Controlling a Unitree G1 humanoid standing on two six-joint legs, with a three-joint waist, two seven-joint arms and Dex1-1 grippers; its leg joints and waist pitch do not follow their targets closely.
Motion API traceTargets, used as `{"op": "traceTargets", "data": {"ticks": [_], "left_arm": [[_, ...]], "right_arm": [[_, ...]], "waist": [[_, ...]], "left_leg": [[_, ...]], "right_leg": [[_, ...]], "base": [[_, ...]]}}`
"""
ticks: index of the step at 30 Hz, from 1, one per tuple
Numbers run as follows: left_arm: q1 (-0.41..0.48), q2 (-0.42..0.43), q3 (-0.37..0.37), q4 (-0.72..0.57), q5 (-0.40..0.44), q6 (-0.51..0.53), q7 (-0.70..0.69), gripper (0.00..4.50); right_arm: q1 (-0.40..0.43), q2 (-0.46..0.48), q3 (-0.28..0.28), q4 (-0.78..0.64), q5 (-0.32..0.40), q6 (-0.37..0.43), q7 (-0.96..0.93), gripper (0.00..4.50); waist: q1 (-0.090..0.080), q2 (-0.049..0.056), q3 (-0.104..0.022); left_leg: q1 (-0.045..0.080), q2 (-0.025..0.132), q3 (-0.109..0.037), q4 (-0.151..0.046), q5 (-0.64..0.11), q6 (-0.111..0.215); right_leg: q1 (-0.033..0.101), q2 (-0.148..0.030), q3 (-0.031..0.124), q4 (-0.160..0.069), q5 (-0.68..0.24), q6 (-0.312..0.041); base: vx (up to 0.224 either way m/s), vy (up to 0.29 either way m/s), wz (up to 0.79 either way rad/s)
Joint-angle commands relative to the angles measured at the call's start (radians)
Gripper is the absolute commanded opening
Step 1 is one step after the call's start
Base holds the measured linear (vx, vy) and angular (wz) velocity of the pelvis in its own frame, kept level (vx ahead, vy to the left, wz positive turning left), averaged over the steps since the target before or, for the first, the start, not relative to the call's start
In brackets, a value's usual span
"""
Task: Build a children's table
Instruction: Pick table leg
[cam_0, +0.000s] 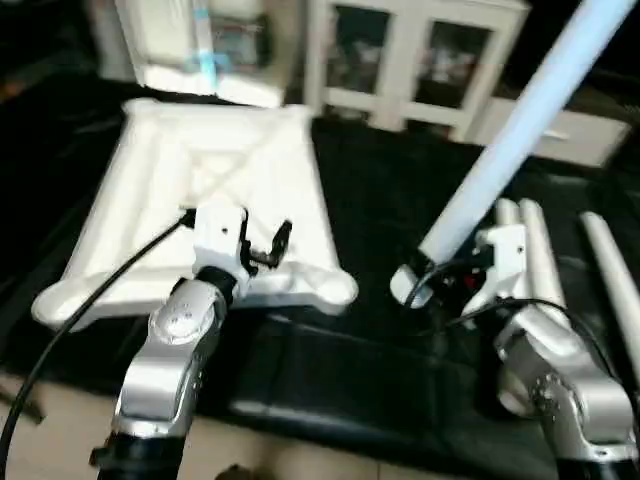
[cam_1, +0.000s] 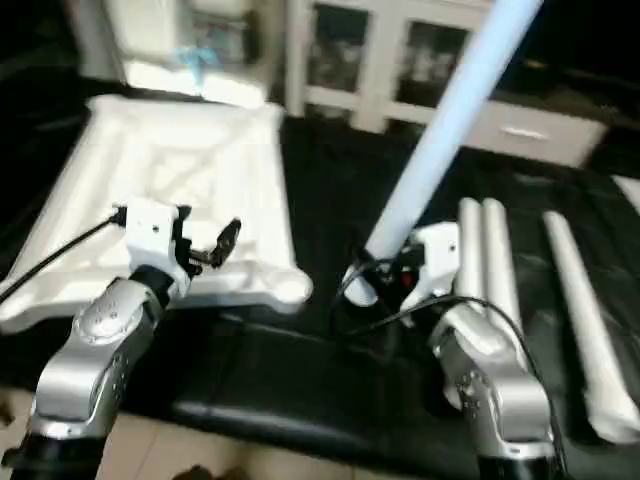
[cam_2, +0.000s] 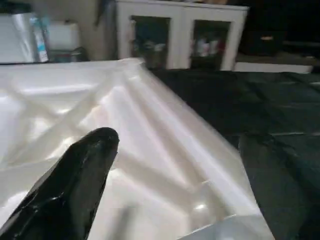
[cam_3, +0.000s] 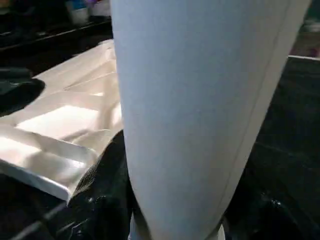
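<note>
Left eye view has the tabletop lying upside down on the black worktop, ribbed side up, over on the robot's left half. Right gripper has its fingers clamped around the fat end of one leg, which sticks up and away at a slant toward the far right, so its long axis is tilted, nowhere near vertical yet. Three more legs lie side by side on the worktop just right of that arm. Left gripper hovers over the near edge of the tabletop, fingers spread wide and holding nothing, close to the near right corner socket. What matters for the next bit, I'd say: that socket sits to the left of the held leg's bottom end, with a strip of bare black worktop between them. So the right arm is the one carrying the part and it's also the closer one to that corner. My guess is the leg has to swing left and tip upright so its end lines up over the socket, while the left one steadies the top.
</note>
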Motion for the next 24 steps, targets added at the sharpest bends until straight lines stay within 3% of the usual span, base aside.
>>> {"op": "traceTargets", "data": {"ticks": [1,2,3,4,5,6,7,8,9,10,11,12,13,14,15,16,17,20,23,24], "left_arm": [[0.002,0.004,-0.003,-0.021,-0.003,0.015,-0.005,4.34],[0.009,0.005,-0.005,-0.025,-0.003,0.015,-0.015,4.34],[0.009,0.005,-0.005,-0.025,-0.003,0.015,-0.015,4.34],[0.016,0.009,-0.015,-0.029,-0.006,0.012,-0.031,4.34],[0.024,0.015,-0.026,-0.034,-0.015,0.011,-0.053,4.34],[0.032,0.022,-0.038,-0.039,-0.026,0.012,-0.077,4.34],[0.040,0.033,-0.047,-0.042,-0.047,0.011,-0.114,4.34],[0.046,0.041,-0.053,-0.043,-0.065,0.011,-0.145,4.34],[0.048,0.053,-0.059,-0.041,-0.069,-0.003,-0.169,4.34],[0.045,0.082,-0.061,-0.027,-0.085,-0.027,-0.227,4.34],[0.045,0.082,-0.061,-0.027,-0.085,-0.027,-0.227,4.34],[0.032,0.106,-0.057,-0.006,-0.101,-0.030,-0.276,4.34],[0.025,0.117,-0.054,0.004,-0.106,-0.030,-0.295,4.34],[0.020,0.125,-0.054,0.010,-0.111,-0.030,-0.314,4.34],[-0.002,0.156,-0.057,0.037,-0.123,-0.032,-0.379,4.34],[-0.018,0.178,-0.060,0.058,-0.124,-0.037,-0.418,4.34],[-0.035,0.198,-0.067,0.079,-0.128,-0.040,-0.460,4.34],[-0.094,0.256,-0.100,0.157,-0.134,-0.049,-0.572,4.34],[-0.182,0.296,-0.151,0.302,-0.096,-0.117,-0.680,4.34],[-0.193,0.298,-0.158,0.320,-0.089,-0.128,-0.691,4.34]], "right_arm": [[-0.005,-0.008,-0.007,-0.026,-0.010,-0.003,0.001,1.88],[-0.005,-0.010,-0.009,-0.017,-0.021,-0.010,-0.004,1.88],[-0.005,-0.010,-0.009,-0.017,-0.021,-0.010,-0.004,1.88],[-0.007,-0.009,-0.016,-0.007,-0.026,-0.016,-0.012,1.88],[-0.010,-0.009,-0.022,-0.001,-0.027,-0.019,-0.017,1.88],[-0.012,-0.009,-0.026,0.003,-0.027,-0.021,-0.020,1.88],[-0.014,-0.012,-0.031,0.004,-0.024,-0.023,-0.019,1.88],[-0.015,-0.015,-0.034,0.004,-0.020,-0.024,-0.018,1.88],[-0.016,-0.018,-0.035,0.002,-0.017,-0.025,-0.015,1.88],[-0.020,-0.024,-0.040,0.000,-0.009,-0.026,-0.007,1.88],[-0.020,-0.024,-0.040,0.000,-0.009,-0.026,-0.007,1.88],[-0.024,-0.033,-0.039,0.001,-0.007,-0.028,0.002,1.88],[-0.025,-0.037,-0.038,0.002,-0.008,-0.030,0.007,1.88],[-0.025,-0.039,-0.037,0.002,-0.011,-0.031,0.009,1.88],[-0.028,-0.046,-0.037,0.005,-0.015,-0.031,0.017,1.88],[-0.031,-0.049,-0.038,0.006,-0.016,-0.031,0.021,1.88],[-0.033,-0.054,-0.038,0.008,-0.019,-0.031,0.027,1.88],[-0.041,-0.068,-0.039,0.016,-0.016,-0.032,0.047,1.88],[-0.057,-0.076,-0.055,0.025,0.009,-0.033,0.071,1.88],[-0.059,-0.075,-0.060,0.026,0.016,-0.031,0.072,1.88]], "waist": [[-0.019,0.026,-0.052],[-0.015,0.018,-0.045],[-0.011,0.014,-0.050],[-0.006,0.007,-0.060],[0.004,0.002,-0.087],[0.007,0.000,-0.093],[0.012,-0.001,-0.113],[0.014,-0.006,-0.128],[0.014,-0.006,-0.128],[0.011,-0.015,-0.116],[0.013,-0.016,-0.113],[0.013,-0.018,-0.105],[0.016,-0.014,-0.095],[0.014,-0.008,-0.076],[0.012,-0.009,-0.070],[0.011,-0.003,-0.062],[0.009,-0.007,-0.056],[0.012,-0.008,-0.054],[0.011,-0.010,-0.060],[0.009,-0.012,-0.061]], "left_leg": [[0.071,0.054,0.014,-0.092,-0.493,0.044],[0.090,0.076,0.016,-0.115,-0.532,0.008],[0.089,0.078,0.024,-0.118,-0.489,0.007],[0.072,0.073,0.041,-0.113,-0.327,0.025],[0.038,0.054,0.056,-0.080,0.015,0.073],[0.032,0.044,0.056,-0.063,0.191,0.097],[0.040,0.027,0.049,-0.025,0.530,0.131],[0.056,0.006,0.044,0.004,0.779,0.146],[0.056,0.006,0.044,0.004,0.779,0.146],[0.028,-0.009,0.053,-0.010,0.689,0.129],[0.022,-0.005,0.058,-0.018,0.601,0.114],[0.016,0.008,0.064,-0.030,0.437,0.090],[0.015,0.013,0.068,-0.040,0.332,0.077],[0.023,0.036,0.074,-0.069,0.008,0.032],[0.023,0.038,0.075,-0.077,-0.059,0.017],[0.031,0.043,0.076,-0.093,-0.173,-0.009],[0.040,0.044,0.080,-0.098,-0.266,-0.029],[0.048,0.046,0.085,-0.108,-0.329,-0.055],[0.047,0.047,0.086,-0.109,-0.315,-0.059],[0.040,0.047,0.085,-0.110,-0.305,-0.059]], "right_leg": [[0.007,-0.053,0.058,-0.095,-0.564,-0.128],[-0.006,-0.033,0.077,-0.074,-0.386,-0.166],[-0.006,-0.035,0.090,-0.066,-0.298,-0.180],[0.005,-0.042,0.105,-0.044,-0.107,-0.209],[0.035,-0.043,0.116,-0.004,0.176,-0.215],[0.034,-0.039,0.119,0.014,0.318,-0.210],[0.018,-0.017,0.124,0.055,0.594,-0.193],[-0.003,0.013,0.134,0.075,0.747,-0.158],[-0.003,0.013,0.134,0.075,0.747,-0.158],[-0.001,0.006,0.145,0.059,0.680,-0.108],[0.004,-0.002,0.148,0.056,0.645,-0.101],[0.002,-0.012,0.154,0.046,0.573,-0.106],[-0.002,-0.019,0.154,0.036,0.496,-0.115],[-0.010,-0.032,0.159,0.011,0.177,-0.149],[-0.009,-0.035,0.160,0.004,0.087,-0.152],[-0.015,-0.035,0.161,-0.008,-0.085,-0.145],[-0.024,-0.037,0.165,-0.022,-0.231,-0.130],[-0.038,-0.040,0.173,-0.038,-0.390,-0.088],[-0.043,-0.042,0.176,-0.037,-0.380,-0.079],[-0.039,-0.041,0.175,-0.034,-0.364,-0.082]], "base": [[0.083,-0.004,0.38],[0.083,-0.004,0.38],[0.104,-0.010,0.20],[0.116,0.006,0.10],[0.116,0.006,0.10],[0.105,0.019,-0.04],[0.087,0.022,-0.02],[0.087,0.022,-0.02],[0.062,0.013,0.00],[0.000,0.000,0.00],[0.000,0.000,0.00],[0.000,0.000,0.00],[-0.077,-0.027,0.01],[-0.077,-0.027,0.01],[-0.097,-0.022,-0.01],[-0.113,-0.021,-0.02],[-0.113,-0.021,-0.02],[-0.103,-0.008,-0.02],[-0.080,0.010,-0.03],[-0.060,0.013,-0.05]]}}
